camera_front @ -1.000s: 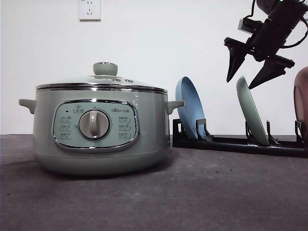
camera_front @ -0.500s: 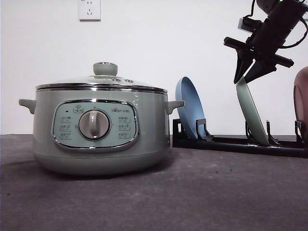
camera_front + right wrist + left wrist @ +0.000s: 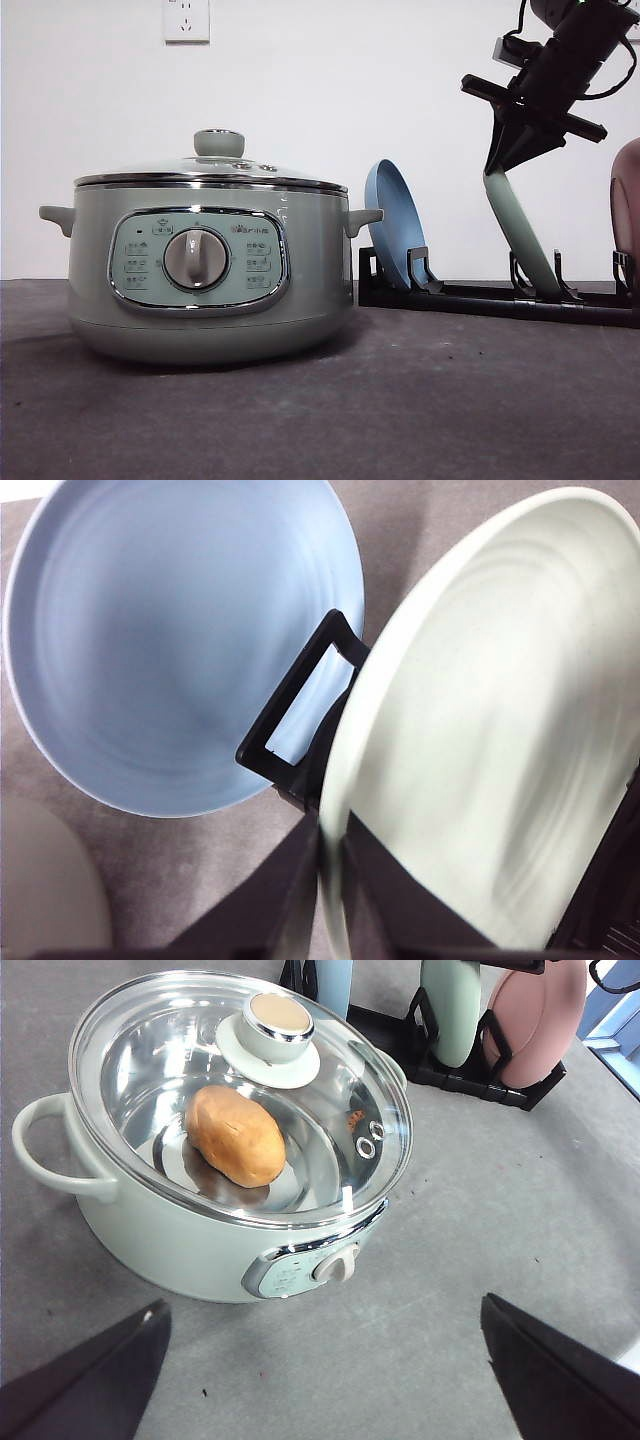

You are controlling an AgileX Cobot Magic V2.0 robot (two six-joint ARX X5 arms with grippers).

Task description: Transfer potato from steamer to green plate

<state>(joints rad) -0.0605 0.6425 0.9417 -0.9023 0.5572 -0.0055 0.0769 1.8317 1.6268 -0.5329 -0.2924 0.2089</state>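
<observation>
Two grippers are in view. The right gripper [image 3: 497, 168] has its jaws closed on the upper rim of the green plate [image 3: 520, 235]; in the right wrist view the two dark fingers [image 3: 290, 890] sit on either side of the plate edge [image 3: 480, 730], with the rim pinched between them. The plate stands tilted on edge in the black rack [image 3: 480, 298], which lies to the right of the steamer [image 3: 205, 260] on the grey surface [image 3: 320, 410]. A blue plate [image 3: 393, 225] stands in the rack slot nearer the steamer, and a pink dish [image 3: 540, 1020] stands in the slot on the far side of the green plate.

The left gripper [image 3: 320, 1380] hangs above the surface in front of the steamer, jaws wide open and touching nothing; its two dark fingers [image 3: 90, 1380] frame the steamer's control panel.

The potato [image 3: 235, 1135] lies inside the steamer on the shiny inner tray, seen through the glass lid [image 3: 240, 1090], which is seated on the pot with its green knob [image 3: 280, 1020] on top. The potato is well apart from both sets of jaws.

Small printed symbols and characters surround the steamer's silver dial [image 3: 196, 259], but they are too small to read. A white wall socket [image 3: 186, 20] is mounted on the wall above the steamer.
</observation>
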